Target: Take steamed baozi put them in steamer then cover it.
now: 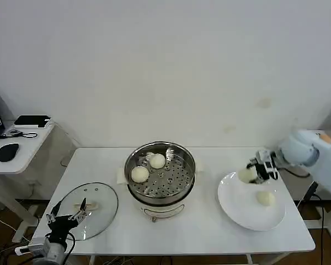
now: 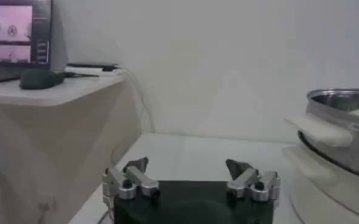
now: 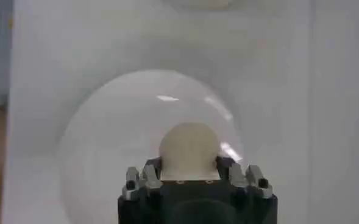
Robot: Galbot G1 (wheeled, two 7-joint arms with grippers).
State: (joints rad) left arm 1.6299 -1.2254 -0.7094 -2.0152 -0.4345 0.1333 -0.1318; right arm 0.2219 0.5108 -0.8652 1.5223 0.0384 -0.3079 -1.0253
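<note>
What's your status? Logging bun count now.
Right gripper shut on baozi over plate. Left gripper open, idle. Two in steamer.

1. My left gripper: black block body, two silver-grey metal finger mounts with dark screws, short dark pointed tips.
2. My right gripper: black housing, ribbed grey metal finger bases on both sides.
3. My right arm: smooth, rounded pale blue-white shell, with black hardware and thin cabling at the wrist.
</note>
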